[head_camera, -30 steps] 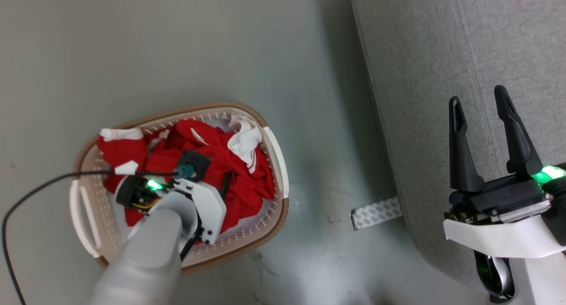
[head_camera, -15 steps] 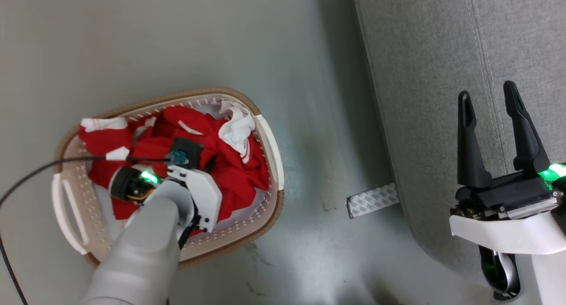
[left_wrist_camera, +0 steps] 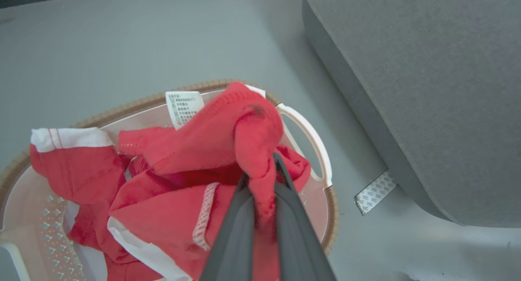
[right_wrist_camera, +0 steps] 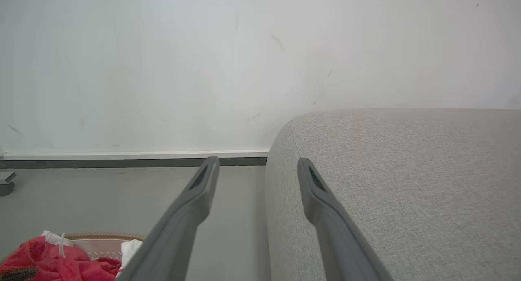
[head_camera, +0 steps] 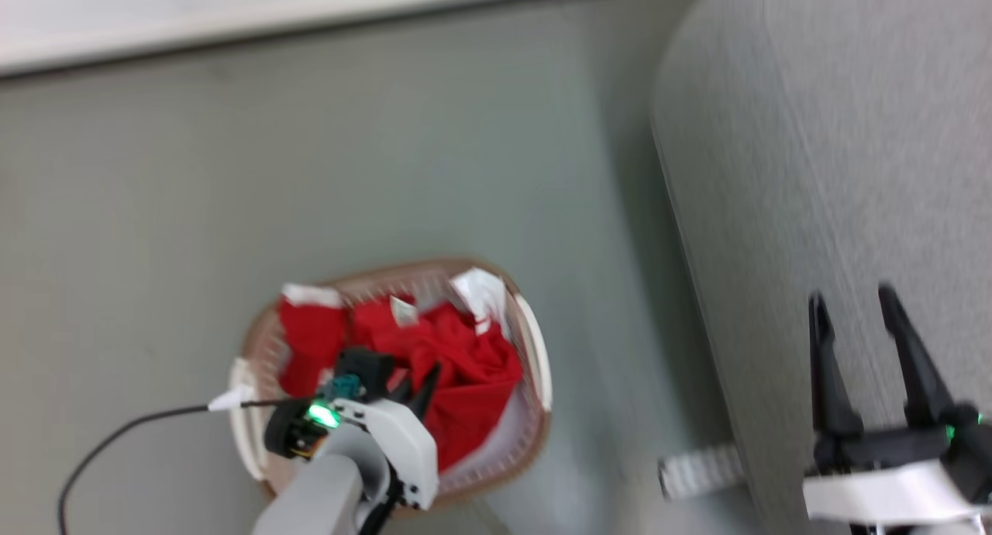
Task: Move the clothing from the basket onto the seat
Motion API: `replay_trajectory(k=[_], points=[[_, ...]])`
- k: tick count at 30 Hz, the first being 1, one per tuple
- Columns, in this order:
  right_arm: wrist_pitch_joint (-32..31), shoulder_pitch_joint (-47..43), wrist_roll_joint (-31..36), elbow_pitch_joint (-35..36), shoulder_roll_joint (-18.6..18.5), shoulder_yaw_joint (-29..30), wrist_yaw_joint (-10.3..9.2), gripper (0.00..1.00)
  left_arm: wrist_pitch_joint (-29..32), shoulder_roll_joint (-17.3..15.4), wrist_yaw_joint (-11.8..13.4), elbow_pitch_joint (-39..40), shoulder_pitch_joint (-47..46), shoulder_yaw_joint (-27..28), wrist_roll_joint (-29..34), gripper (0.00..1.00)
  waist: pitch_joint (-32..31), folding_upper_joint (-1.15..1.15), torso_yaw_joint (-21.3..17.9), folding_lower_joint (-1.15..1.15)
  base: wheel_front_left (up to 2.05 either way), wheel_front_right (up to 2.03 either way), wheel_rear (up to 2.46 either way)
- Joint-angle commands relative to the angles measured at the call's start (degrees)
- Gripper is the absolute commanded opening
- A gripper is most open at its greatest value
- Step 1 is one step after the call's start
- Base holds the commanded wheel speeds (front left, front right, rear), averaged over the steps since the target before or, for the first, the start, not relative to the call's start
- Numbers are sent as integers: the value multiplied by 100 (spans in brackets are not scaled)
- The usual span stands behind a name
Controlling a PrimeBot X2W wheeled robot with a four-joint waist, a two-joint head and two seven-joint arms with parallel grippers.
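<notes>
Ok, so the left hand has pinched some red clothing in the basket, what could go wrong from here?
1. The left hand grips only a narrow fold of the clothing, so it may slip out on lifting.
2. The garments lie tangled together; pulling one could drag others over the rim or tug the basket along.
3. Bare floor separates basket and seat; a trailing piece could fall short.

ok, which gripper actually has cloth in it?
The left gripper: shut on a fold of the red clothing over the basket. The right gripper stands open and empty, by the seat.
</notes>
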State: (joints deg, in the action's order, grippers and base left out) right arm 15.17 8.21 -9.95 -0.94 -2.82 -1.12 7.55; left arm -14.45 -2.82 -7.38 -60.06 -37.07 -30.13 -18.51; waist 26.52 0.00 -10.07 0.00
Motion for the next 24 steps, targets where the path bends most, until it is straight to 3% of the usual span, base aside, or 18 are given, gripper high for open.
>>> replay_trajectory(k=[1,13,24], points=[[-2,-177,49,-35,-14,54,-12,100,14,-17,-12,81,130,-48,-105,0,-868,0,523,0,0,0,0],[-2,-1374,238,-162,-13,251,-12,100,484,-169,-13,1453,562,-525,-886,0,-2363,0,1155,0,0,0,0],[-2,-1668,233,-43,-118,16,-12,100,1379,-627,253,3649,434,-466,-966,0,-2804,0,1300,0,0,0,0]])
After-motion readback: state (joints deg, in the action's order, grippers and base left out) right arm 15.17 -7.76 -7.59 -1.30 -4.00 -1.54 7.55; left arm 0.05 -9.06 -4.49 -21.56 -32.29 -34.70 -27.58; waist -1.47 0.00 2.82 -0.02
